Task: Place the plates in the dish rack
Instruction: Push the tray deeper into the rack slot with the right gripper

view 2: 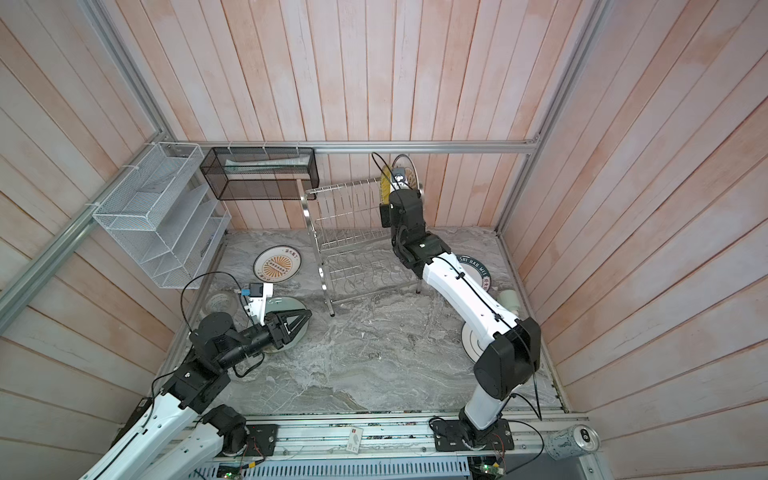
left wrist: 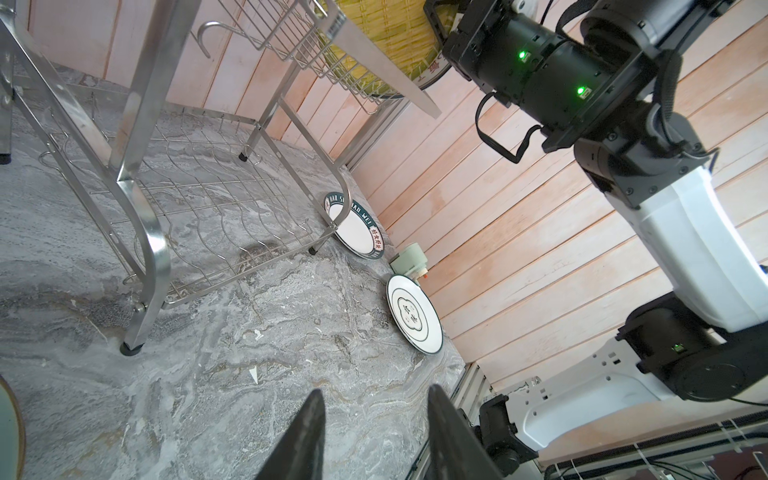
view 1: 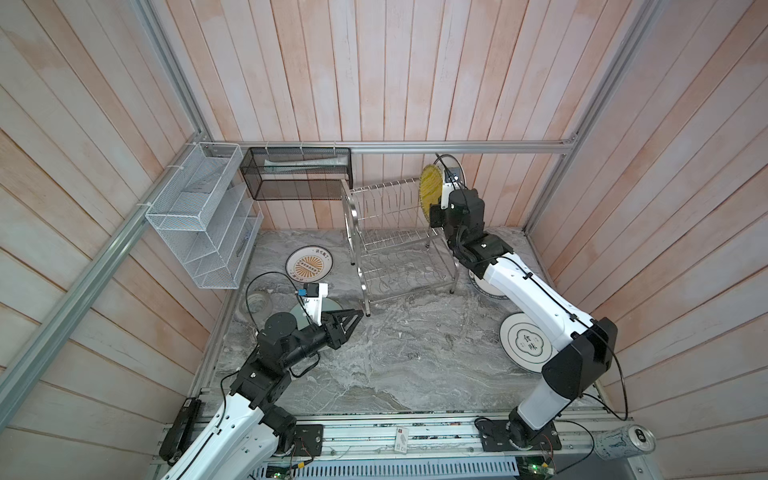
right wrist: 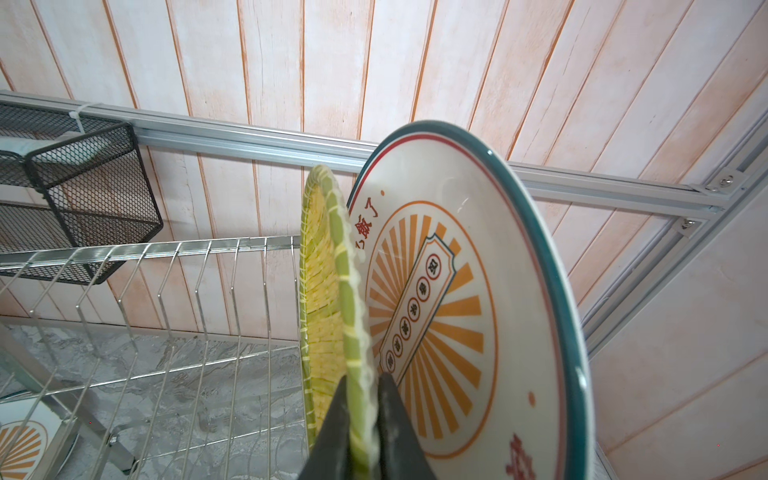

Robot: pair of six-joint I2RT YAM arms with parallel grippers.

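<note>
My right gripper pinches the rim of the yellow woven plate, upright at the right end of the dish rack upper tier, beside the sunburst plate. If I release it unseated, I reckon it could knock that neighbour or slip off. My left gripper hangs spread and empty before the rack.

Left claw hangs low, jaws apart; right claw high on outstretched arm, jaws pinched close

A white wire-mesh tiered organizer and a black rectangular mesh basket are hanging on the aluminium wall rails; a grey tape roll is lying flat on the grey marbled desk.
</note>
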